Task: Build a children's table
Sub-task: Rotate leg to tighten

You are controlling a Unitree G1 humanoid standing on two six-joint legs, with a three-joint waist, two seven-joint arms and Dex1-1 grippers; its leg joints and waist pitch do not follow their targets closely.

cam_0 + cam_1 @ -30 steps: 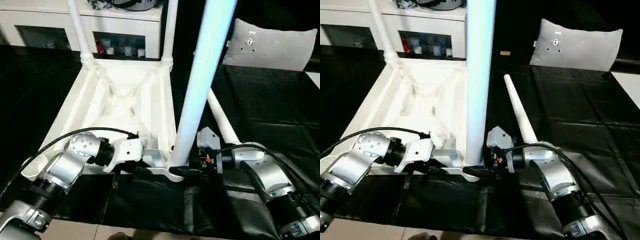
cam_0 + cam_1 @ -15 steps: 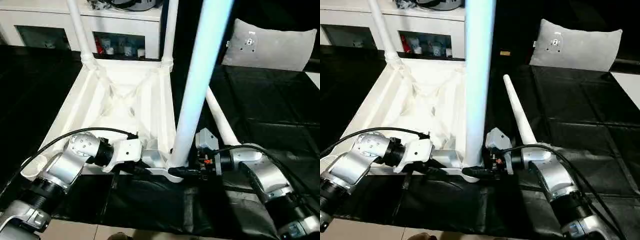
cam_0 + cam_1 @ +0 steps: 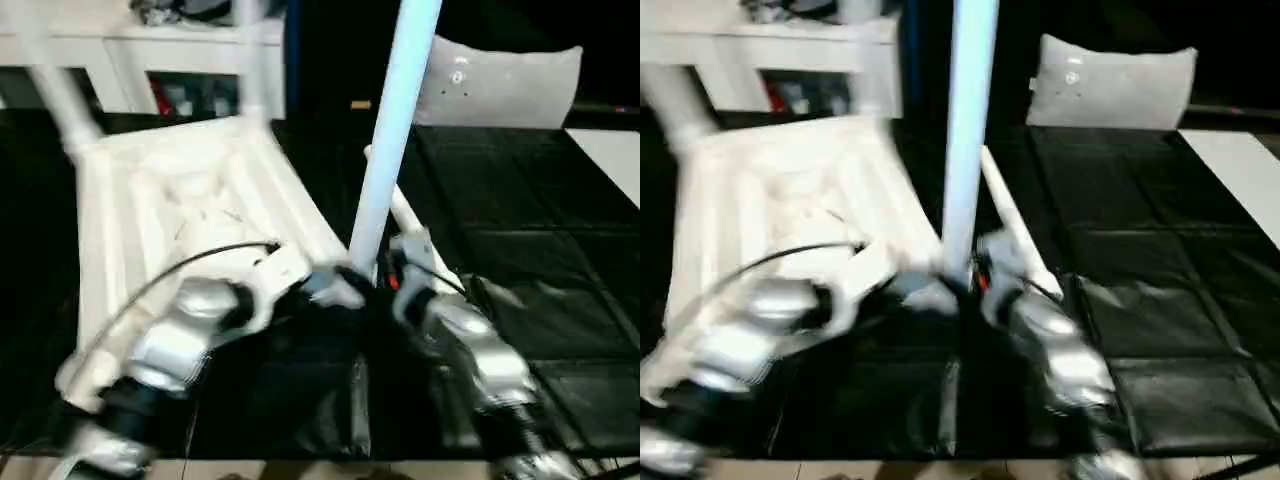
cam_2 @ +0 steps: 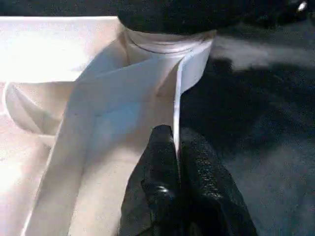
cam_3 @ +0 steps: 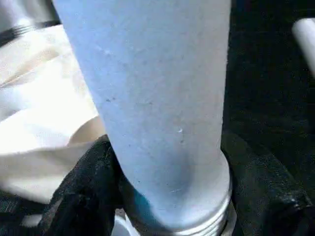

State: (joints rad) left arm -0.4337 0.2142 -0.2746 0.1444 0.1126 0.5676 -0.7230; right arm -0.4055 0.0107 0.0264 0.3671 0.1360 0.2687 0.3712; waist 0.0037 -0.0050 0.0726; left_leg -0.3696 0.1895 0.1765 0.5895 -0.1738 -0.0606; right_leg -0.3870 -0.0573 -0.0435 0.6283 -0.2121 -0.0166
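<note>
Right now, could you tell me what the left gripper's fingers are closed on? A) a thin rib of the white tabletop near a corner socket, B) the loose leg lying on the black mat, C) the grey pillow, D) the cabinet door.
A: in the left wrist view the left gripper has its two black fingers pinched shut on a thin white rib of the tabletop, just below a round corner socket.

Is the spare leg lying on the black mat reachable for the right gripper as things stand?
Probably not yet: the right gripper is wrapped around the upright leg. The spare leg lies just beyond it, unobstructed.
</note>
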